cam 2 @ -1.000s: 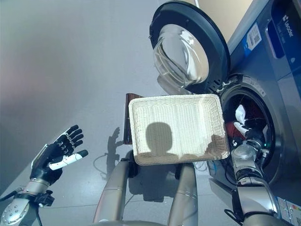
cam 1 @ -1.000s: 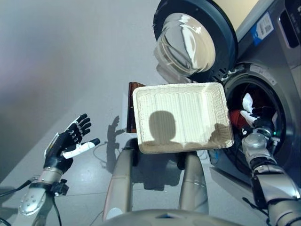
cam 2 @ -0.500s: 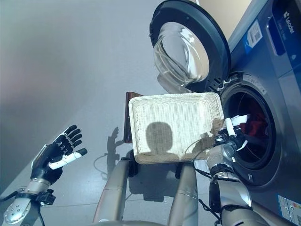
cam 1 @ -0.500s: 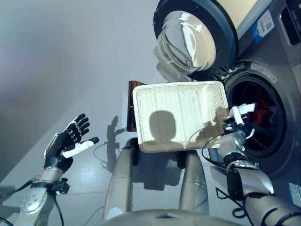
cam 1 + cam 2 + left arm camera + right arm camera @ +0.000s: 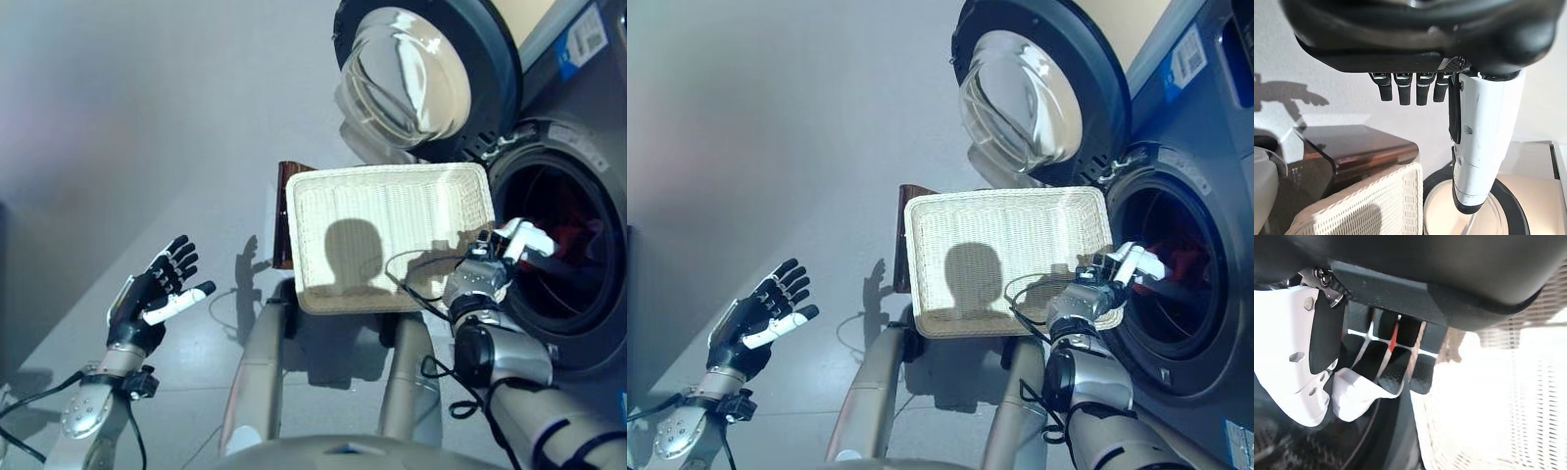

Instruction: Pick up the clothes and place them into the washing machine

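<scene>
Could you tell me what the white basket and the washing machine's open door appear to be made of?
The white basket looks woven, wicker or plastic imitation; a fine ribbed weave shows across its floor and walls, matt cream. The washing machine's door appears to be a dark, probably plastic, ring around a clear bowl of glass or plastic that shows bright reflections.

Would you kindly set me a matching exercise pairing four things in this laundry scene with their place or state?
1. white woven basket
2. round glass-fronted washer door
3. red garment
4. left hand

a. swung open
b. inside the drum
c. empty, on the brown stand
d. fingers spread, above the floor

Pairs: 1-c; 2-a; 3-b; 4-d
</scene>
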Controlling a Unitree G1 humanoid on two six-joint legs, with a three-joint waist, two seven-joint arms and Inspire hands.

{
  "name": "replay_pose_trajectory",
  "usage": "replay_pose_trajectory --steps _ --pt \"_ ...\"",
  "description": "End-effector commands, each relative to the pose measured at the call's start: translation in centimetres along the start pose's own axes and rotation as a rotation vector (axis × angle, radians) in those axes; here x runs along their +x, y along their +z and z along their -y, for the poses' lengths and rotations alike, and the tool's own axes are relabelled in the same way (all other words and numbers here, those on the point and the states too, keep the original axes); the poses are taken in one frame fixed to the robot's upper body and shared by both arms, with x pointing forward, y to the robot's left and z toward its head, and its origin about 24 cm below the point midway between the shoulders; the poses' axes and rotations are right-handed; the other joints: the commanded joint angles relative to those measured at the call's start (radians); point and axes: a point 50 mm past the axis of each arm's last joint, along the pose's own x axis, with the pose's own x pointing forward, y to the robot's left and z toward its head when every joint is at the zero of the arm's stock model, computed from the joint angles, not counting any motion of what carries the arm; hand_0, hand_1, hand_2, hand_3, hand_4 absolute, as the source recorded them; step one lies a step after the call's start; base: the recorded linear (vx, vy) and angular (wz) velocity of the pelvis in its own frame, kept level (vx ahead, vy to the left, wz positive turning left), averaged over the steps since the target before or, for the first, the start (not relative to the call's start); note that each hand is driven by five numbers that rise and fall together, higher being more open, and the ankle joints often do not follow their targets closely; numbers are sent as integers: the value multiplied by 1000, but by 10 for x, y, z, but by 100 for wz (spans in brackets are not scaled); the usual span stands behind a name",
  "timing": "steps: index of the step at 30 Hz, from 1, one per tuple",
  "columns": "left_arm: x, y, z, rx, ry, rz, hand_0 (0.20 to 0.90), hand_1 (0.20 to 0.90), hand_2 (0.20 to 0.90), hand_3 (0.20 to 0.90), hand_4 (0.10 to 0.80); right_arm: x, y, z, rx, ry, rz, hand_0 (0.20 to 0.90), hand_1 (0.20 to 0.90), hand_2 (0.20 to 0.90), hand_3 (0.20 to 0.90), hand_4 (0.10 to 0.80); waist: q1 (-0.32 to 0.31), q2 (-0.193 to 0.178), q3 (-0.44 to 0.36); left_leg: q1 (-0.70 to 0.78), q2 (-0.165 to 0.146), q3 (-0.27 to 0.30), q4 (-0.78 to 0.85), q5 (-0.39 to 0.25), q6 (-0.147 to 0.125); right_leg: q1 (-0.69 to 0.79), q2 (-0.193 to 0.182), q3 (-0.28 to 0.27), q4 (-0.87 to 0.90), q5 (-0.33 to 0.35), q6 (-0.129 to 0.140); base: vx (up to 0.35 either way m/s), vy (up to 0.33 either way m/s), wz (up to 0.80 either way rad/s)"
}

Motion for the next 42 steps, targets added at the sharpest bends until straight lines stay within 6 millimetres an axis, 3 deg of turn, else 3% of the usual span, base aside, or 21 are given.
replay_pose_trajectory --steps 1,3,5,8,15,20,24,28,29,35,36,37,42 --pt "8 32 0 4 -9 175 900 900 900 900 800 4 40 -53 108 108 179 200 200 200 200 300 4 6 -33 -26 19 -17 -177 108 -38 -20 -40 49 -70 38 30 0 0 0" --pt "9 33 0 7 -9 177 900 900 900 900 800 5 47 -56 115 102 201 200 200 200 200 300 3 9 -33 -27 20 -18 -178 108 -39 -23 -40 51 -70 36 30 0 0 0" --pt "8 35 0 15 -16 174 900 900 900 900 800 9 71 -67 154 92 275 200 200 200 200 300 0 19 -29 -40 22 -14 -181 134 -36 -41 -39 52 -68 57 25 -55 -3 0" --pt "8 36 0 10 -16 174 900 900 900 900 800 9 85 -74 180 90 319 200 200 200 200 300 -4 22 -39 -39 22 -17 -172 110 -41 -43 -39 56 -52 33 28 25 -12 3" --pt "4 34 -4 1 -7 152 900 900 900 900 800 7 136 -95 226 117 477 200 200 200 200 300 -22 33 -42 -55 31 -12 -174 134 -40 -71 -35 62 -44 50 21 -11 -6 -1" --pt "3 37 -6 4 -8 159 900 900 900 900 800 5 157 -103 238 124 540 200 200 200 200 300 -27 40 -53 -50 34 -12 -173 116 -47 -72 -34 67 -35 27 26 3 -11 -5" --pt "2 39 -8 6 -2 167 900 900 900 900 800 2 179 -114 217 138 604 200 200 200 200 300 -31 42 -53 -63 38 -12 -173 137 -46 -88 -33 65 -32 44 20 0 0 0" --pt "1 41 -8 2 -6 174 900 900 900 900 800 -2 186 -127 208 184 625 200 200 200 200 300 -35 39 -61 -64 40 -14 -167 119 -50 -88 -29 67 -24 28 23 -22 4 0" --pt "0 41 -9 -1 -1 173 900 900 900 900 800 -5 184 -131 204 216 629 200 200 200 200 300 -38 40 -55 -75 42 -10 -166 140 -47 -99 -27 66 -27 50 18 64 -9 -3" --pt "0 39 -10 -5 15 169 900 900 900 900 800 -5 179 -128 224 226 632 200 200 200 200 300 -43 31 -60 -70 43 -9 -159 117 -50 -95 -26 66 -17 31 22 -1 1 0" --pt "-1 38 -11 -2 19 162 900 900 900 900 800 -4 178 -125 223 211 626 260 260 260 260 343 -45 30 -55 -77 44 -8 -163 137 -46 -101 -25 62 -22 49 17 -66 9 0" --pt "0 38 -12 2 24 163 900 900 900 900 800 -3 178 -122 204 189 629 900 900 900 900 800 -44 28 -56 -76 43 -8 -161 135 -46 -99 -25 61 -20 47 17 0 0 0" --pt "0 39 -12 -1 24 167 900 900 900 900 800 -1 169 -121 192 162 603 900 900 900 900 800 -44 24 -56 -79 42 -9 -156 132 -45 -102 -22 60 -21 48 16 13 4 0"
